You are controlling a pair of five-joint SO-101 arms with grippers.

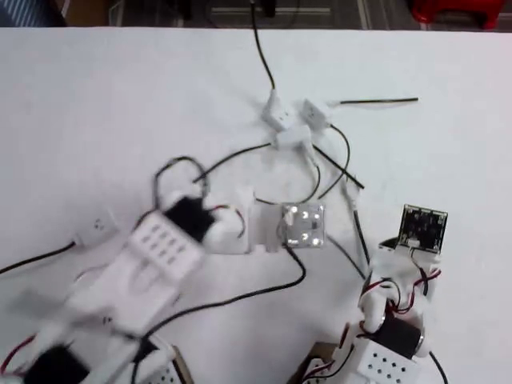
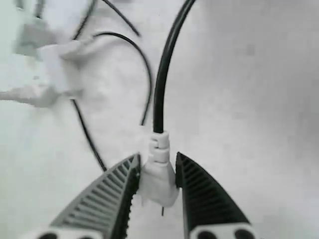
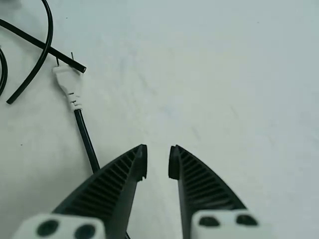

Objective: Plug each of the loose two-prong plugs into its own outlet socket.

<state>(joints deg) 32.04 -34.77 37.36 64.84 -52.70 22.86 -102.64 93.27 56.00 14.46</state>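
A: How far along is the job?

B: Early, I'd judge. Your left gripper (image 2: 157,158) is clamped on a plug (image 2: 158,179), and its cord (image 2: 164,74) runs ahead over the table (image 2: 249,99). That plug is well apart from the sockets (image 2: 50,69), so you have it in hand but not seated.

A: And the other arm?

B: Your right gripper (image 3: 157,152) holds nothing. Its fingers are a narrow gap apart and it hangs over the table. A second plug (image 3: 65,79) lies loose near it with its prongs showing, touching no socket.

A: Do the sockets hold anything?

B: You can't tell from here. The high view shows the white sockets bunched at mid-table with cords among them. Whether any prongs sit inside one is too small to read.

A: So what is left?

B: Probably everything that counts. You need to carry the held plug to a socket, line up its prongs and press it home. Then you do the same with the loose one.
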